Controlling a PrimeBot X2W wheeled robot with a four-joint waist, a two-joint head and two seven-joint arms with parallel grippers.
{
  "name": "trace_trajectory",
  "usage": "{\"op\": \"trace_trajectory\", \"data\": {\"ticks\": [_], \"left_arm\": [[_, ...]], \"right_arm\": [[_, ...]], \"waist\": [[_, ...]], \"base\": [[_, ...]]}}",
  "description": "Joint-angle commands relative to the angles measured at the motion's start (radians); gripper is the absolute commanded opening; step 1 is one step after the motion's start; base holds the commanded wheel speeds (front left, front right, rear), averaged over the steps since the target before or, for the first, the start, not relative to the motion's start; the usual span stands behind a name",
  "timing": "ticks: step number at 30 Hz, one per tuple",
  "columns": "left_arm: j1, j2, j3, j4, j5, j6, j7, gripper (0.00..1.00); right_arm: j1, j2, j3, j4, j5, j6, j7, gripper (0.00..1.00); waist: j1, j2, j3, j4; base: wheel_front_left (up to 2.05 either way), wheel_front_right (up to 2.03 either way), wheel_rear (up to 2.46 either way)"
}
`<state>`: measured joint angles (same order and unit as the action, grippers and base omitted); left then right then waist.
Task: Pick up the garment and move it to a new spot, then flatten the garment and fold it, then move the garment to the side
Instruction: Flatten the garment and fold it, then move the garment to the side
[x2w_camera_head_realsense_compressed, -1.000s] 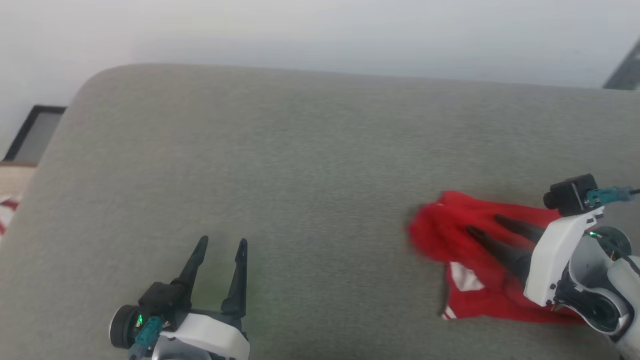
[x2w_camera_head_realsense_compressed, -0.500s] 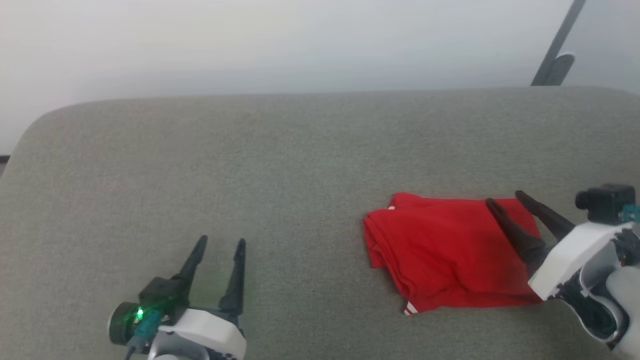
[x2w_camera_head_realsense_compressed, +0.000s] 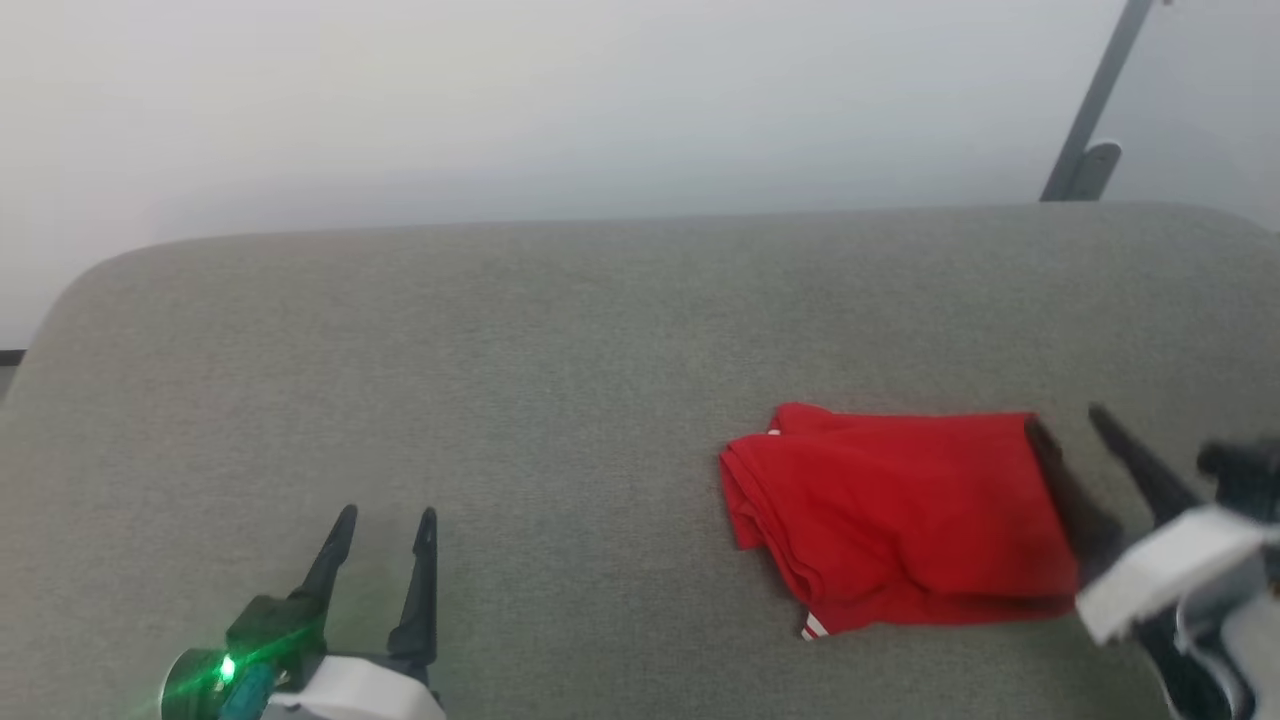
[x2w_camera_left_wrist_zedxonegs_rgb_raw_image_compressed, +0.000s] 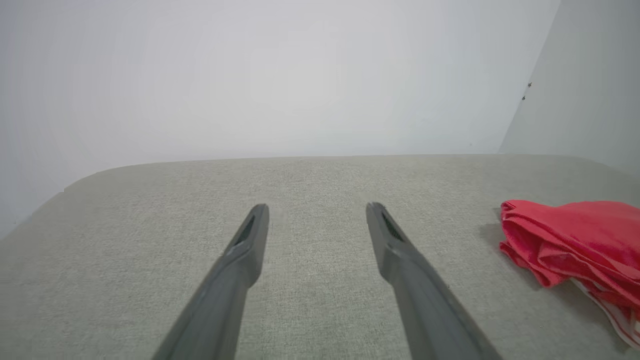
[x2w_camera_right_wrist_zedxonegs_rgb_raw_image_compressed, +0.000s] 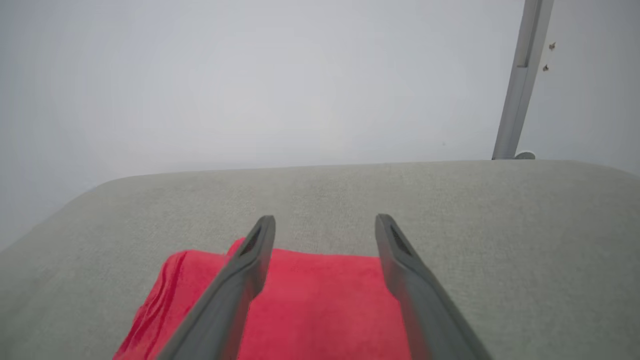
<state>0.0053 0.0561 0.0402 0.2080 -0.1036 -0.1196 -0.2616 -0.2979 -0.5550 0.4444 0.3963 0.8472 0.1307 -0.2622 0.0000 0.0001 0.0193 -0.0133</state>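
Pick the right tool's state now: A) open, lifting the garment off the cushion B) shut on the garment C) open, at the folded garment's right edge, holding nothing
C: the right tool is spread at the right edge of the garment, which lies folded on the grey cushion.

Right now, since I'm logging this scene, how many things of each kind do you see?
Red garment: 1
Grippers, the left gripper and the right gripper, both open: 2
Grey cushioned surface: 1
Grey pole: 1
Total: 5
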Motion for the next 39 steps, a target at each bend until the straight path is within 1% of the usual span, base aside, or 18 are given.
{"op": "trace_trajectory", "data": {"ticks": [1, 6, 8, 10, 14, 18, 20, 25, 39], "left_arm": [[0.013, 0.001, 0.005, -0.009, 0.006, -0.003, -0.004, 1.0], [0.07, -0.002, 0.015, -0.052, 0.0, -0.006, -0.004, 1.0], [0.102, -0.003, 0.024, -0.08, -0.004, -0.007, -0.004, 1.0], [0.125, -0.004, 0.027, -0.101, -0.001, -0.008, -0.004, 1.0], [0.171, -0.005, 0.011, -0.145, 0.019, -0.009, -0.004, 1.0], [0.221, -0.006, 0.019, -0.193, 0.013, 0.003, -0.004, 1.0], [0.24, -0.006, 0.022, -0.213, -0.009, 0.008, -0.004, 1.0], [0.256, -0.006, 0.01, -0.219, -0.01, 0.01, -0.004, 1.0], [0.236, -0.006, 0.001, -0.207, -0.019, 0.015, -0.004, 1.0]], "right_arm": [[0.026, 0.008, -0.01, -0.006, -0.013, 0.0, -0.002, 1.0], [0.136, 0.032, -0.119, -0.077, -0.067, 0.0, -0.002, 1.0], [0.194, 0.042, -0.186, -0.121, -0.092, 0.0, -0.002, 1.0], [0.234, 0.05, -0.229, -0.152, -0.107, 0.0, -0.002, 1.0], [0.337, 0.084, -0.318, -0.219, -0.122, 0.0, -0.003, 1.0], [0.438, 0.114, -0.38, -0.27, -0.145, 0.0, -0.002, 1.0], [0.465, 0.132, -0.408, -0.294, -0.148, 0.0, -0.003, 1.0], [0.491, 0.149, -0.424, -0.316, -0.165, 0.0, -0.002, 1.0], [0.454, 0.154, -0.413, -0.301, -0.163, 0.0, 0.013, 1.0]], "waist": [[0.0, -0.0001, -0.008, 0.009], [0.0, -0.0001, -0.024, 0.03], [0.0, -0.0001, -0.03, 0.042], [0.0, -0.0001, -0.033, 0.05], [0.0, -0.0001, -0.042, 0.069], [0.0, -0.0001, -0.046, 0.075], [0.0, -0.0001, -0.047, 0.073], [0.0, -0.0001, -0.048, 0.068], [0.0, -0.0001, -0.057, 0.068]], "base": [[0.0, 0.0, 0.0], [0.0, 0.0, 0.0], [0.0, 0.0, 0.0], [0.0, 0.0, 0.0], [0.0, 0.0, 0.0], [0.0, 0.0, 0.0], [0.0, 0.0, 0.0], [0.0, 0.0, 0.0], [0.0, 0.0, 0.0]]}}
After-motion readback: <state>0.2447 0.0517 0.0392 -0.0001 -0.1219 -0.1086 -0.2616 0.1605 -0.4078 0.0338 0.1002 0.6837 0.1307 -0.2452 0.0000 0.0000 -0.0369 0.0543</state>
